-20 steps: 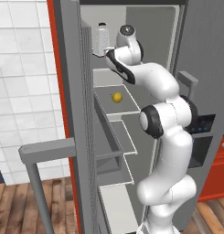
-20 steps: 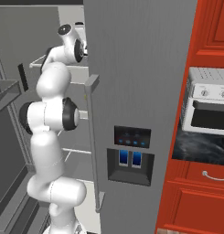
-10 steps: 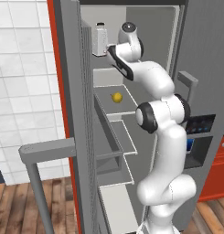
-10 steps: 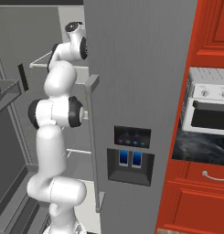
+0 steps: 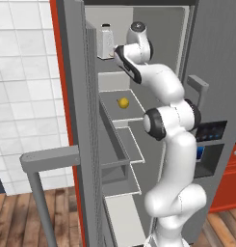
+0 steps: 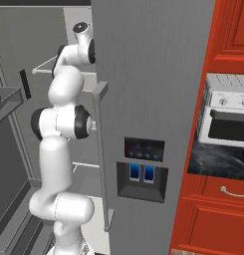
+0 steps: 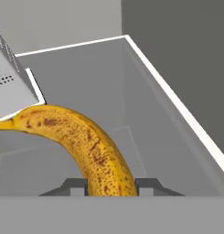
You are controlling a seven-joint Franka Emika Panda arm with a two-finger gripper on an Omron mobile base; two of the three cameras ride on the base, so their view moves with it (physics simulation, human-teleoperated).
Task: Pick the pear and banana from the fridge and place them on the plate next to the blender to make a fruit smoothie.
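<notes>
Two dark fingertips (image 7: 150, 186) press against either side of the banana (image 7: 81, 141), the gripper (image 7: 111, 186) clamped on its near end on the fridge's (image 5: 81, 144) top shelf, beside a metal grater (image 7: 10, 87). One shelf lower, the pear (image 5: 123, 102) sits alone.

The fingers (image 7: 72, 186) pressed both sides of the banana (image 7: 86, 146) near its end. The speckled fruit curved away over the grey shelf (image 7: 145, 105), its far tip beside a metal grater (image 7: 10, 87).
</notes>
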